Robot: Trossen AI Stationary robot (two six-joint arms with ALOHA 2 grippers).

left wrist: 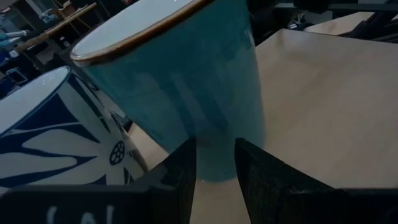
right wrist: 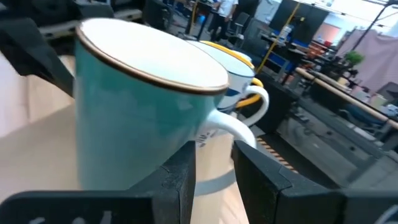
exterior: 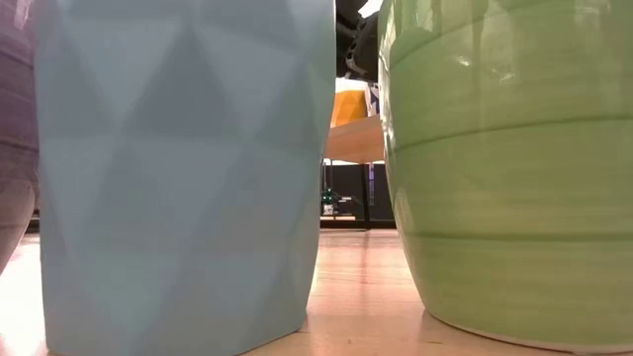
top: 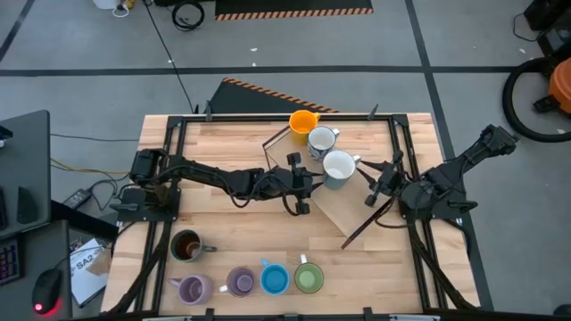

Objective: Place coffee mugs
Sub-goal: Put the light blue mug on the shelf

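Near the table's (top: pixel 223 143) front-left corner stood the dark brown mug (top: pixel 186 246), handle pointing right. The first purple mug (top: pixel 193 289) sat just in front of it, at the front edge. The front row ran on rightward with the second purple mug (top: pixel 240 282), the blue mug (top: pixel 274 279) and the green mug (top: pixel 309 277), close together and all upright. In the low view the faceted blue wall and the ribbed green wall filled most of the frame, with a narrow gap between them.

The left arm reached from the left edge toward the middle. The left gripper (left wrist: pixel 216 149) was right at the foot of the teal mug (top: pixel 338 167). We could not tell whether it was clenched on the mug or merely against it.

Three mugs stood in a slanting line on a pale raised board (top: pixel 335 214) lying at an angle mid-table. The orange mug (top: pixel 303 122) was at the board's far corner, near the table's far edge. The white mug with a blue pattern (top: pixel 321 141) stood just beside it, and the teal mug came next, white inside with a brown rim.

The right arm came in from the right edge. The right gripper (right wrist: pixel 213 152) was at the teal mug's white handle (right wrist: pixel 231 129), which ran down into its gap. We could not tell whether it was grasping the handle or released.
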